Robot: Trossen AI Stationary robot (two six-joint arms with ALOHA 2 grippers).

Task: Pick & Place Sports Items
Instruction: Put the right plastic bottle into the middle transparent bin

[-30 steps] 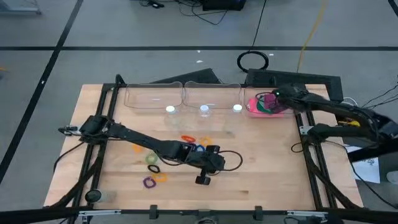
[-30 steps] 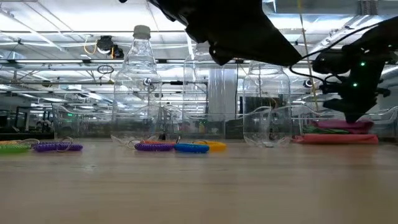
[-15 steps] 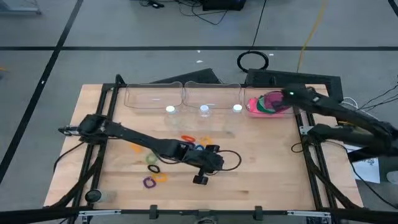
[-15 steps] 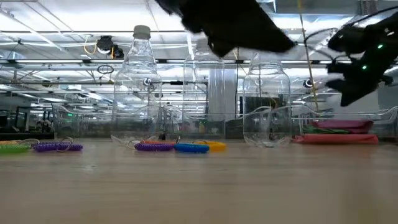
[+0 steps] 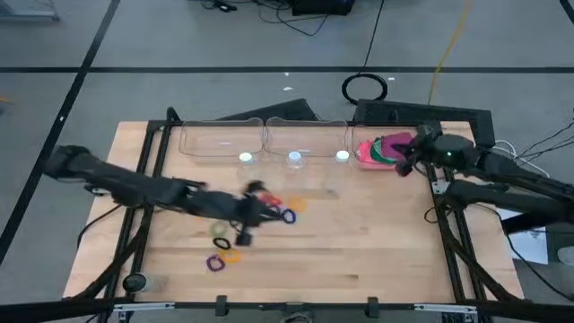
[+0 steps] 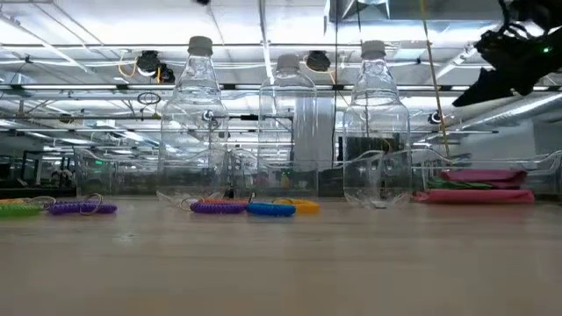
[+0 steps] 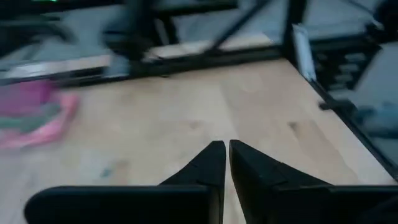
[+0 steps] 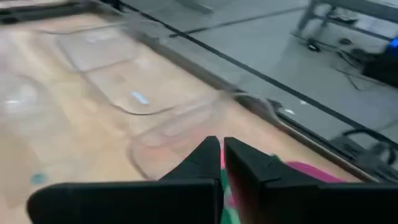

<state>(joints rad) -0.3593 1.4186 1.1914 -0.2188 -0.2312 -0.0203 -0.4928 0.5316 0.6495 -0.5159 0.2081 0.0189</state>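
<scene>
Both pincers clenched and empty above the surface [image 5: 359, 233].

High view: left pincer [image 5: 244, 239] blurred at centre-left, over scattered elastic rings [image 5: 220, 260]; right pincer [image 5: 405, 167] at upper right, beside the pink and green flat pieces [image 5: 381, 149] in a clear tray [image 5: 360, 160]. Low view: rings [image 6: 250, 208] left of centre, flat pieces [image 6: 479, 186] at right, three clear bottles [image 6: 198, 123] behind. Wrist views: fingers [image 7: 211, 168] nearly touching; fingers [image 8: 208, 158] closed.

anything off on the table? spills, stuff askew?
Nothing spilled or damaged. Flat soft pieces sit piled in the rightmost clear tray; elastic rings lie loose on the wood, unsorted. Three clear bottles stand upright.
</scene>
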